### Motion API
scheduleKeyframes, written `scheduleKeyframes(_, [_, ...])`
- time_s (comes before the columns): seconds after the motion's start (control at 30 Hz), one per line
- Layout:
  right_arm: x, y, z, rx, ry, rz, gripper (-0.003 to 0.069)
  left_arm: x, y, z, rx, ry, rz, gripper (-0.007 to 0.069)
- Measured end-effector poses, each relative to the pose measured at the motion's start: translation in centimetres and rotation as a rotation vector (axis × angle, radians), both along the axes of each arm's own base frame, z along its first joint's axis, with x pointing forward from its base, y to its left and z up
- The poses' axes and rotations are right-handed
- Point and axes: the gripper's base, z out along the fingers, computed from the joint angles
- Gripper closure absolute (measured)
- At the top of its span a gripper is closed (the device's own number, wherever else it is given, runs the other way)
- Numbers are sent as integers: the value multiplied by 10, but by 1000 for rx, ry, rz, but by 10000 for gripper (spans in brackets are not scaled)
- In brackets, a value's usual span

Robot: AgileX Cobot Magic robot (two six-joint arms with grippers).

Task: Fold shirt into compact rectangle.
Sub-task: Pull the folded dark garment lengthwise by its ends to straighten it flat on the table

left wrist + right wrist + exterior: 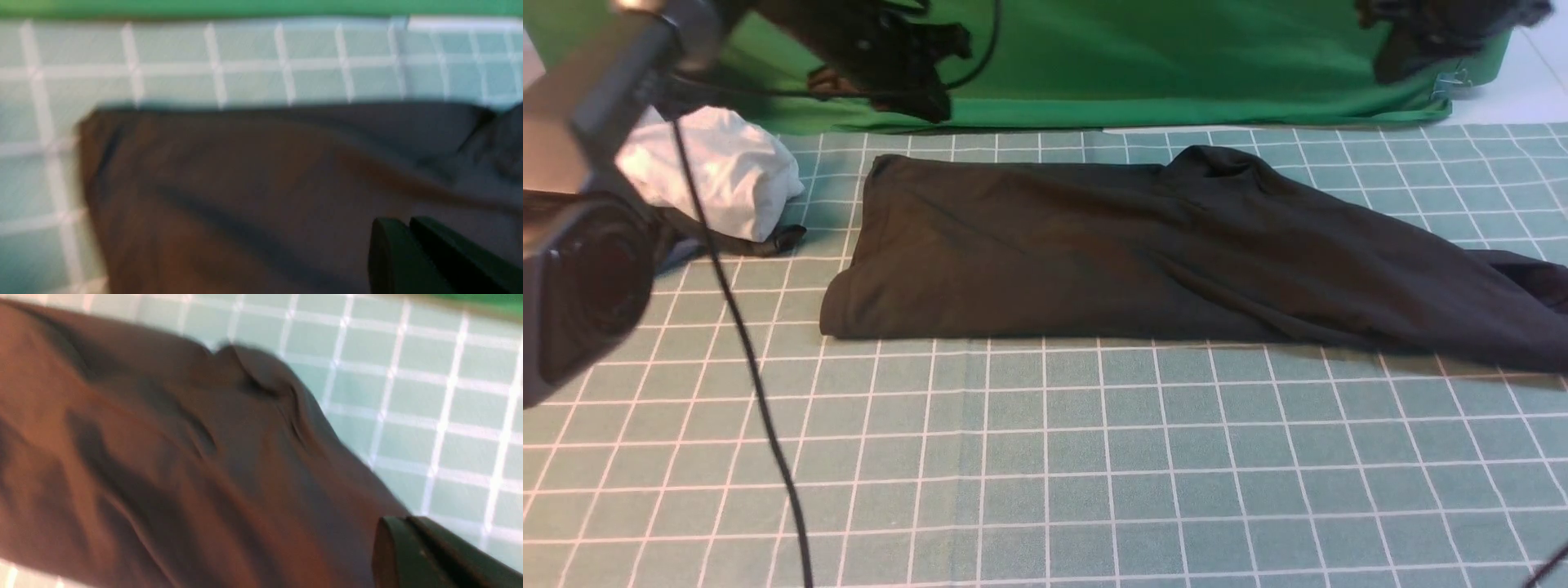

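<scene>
Both closed, empty: left hand (406,223), right hand (402,520) — soft, light, limp shirt (1094,253), likely best pinched at its end corners

Shirt (1094,253) matt black cloth; gridded mat (1094,457) smooth.

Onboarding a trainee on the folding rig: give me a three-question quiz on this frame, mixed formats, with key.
1. True or false: the shirt lies as a long band on the grid mat, not yet a compact rectangle.
2. The left gripper and right gripper are: A) both shut, holding nothing; B) both open; C) clamped on cloth.
3. Name what lies off the shirt's left end.
Key: 1 true; 2 A; 3 the heap of clothes.
</scene>
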Motion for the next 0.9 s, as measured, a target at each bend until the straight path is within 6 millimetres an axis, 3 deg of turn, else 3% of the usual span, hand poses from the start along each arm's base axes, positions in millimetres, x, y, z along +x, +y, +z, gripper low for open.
scheduleKeyframes(0.07, [-9, -9, -1, -19, 23, -22, 637, -2, 6, -1, 4, 30, 4, 611])
scheduleKeyframes(0.2, [-30, -39, -24, -92, 143, -100, 552, -3, 26, -4, 11, 69, 42, 603])
scheduleKeyframes(0.37, [-43, -66, -72, -158, 317, -162, 307, -3, 29, -4, 12, 71, 48, 574])
scheduleKeyframes(0.4, [-43, -67, -77, -164, 330, -162, 298, -3, 29, -4, 12, 71, 48, 573])
scheduleKeyframes(0.47, [-46, -77, -101, -214, 402, -165, 209, -3, 28, -4, 8, 72, 48, 557])
scheduleKeyframes(0.6, [-46, -87, -119, -262, 451, -181, 178, -3, 26, -3, -19, 75, 44, 539])
scheduleKeyframes(0.9, [-44, -106, -138, -345, 501, -229, 176, -3, 20, -2, -64, 78, 38, 518])
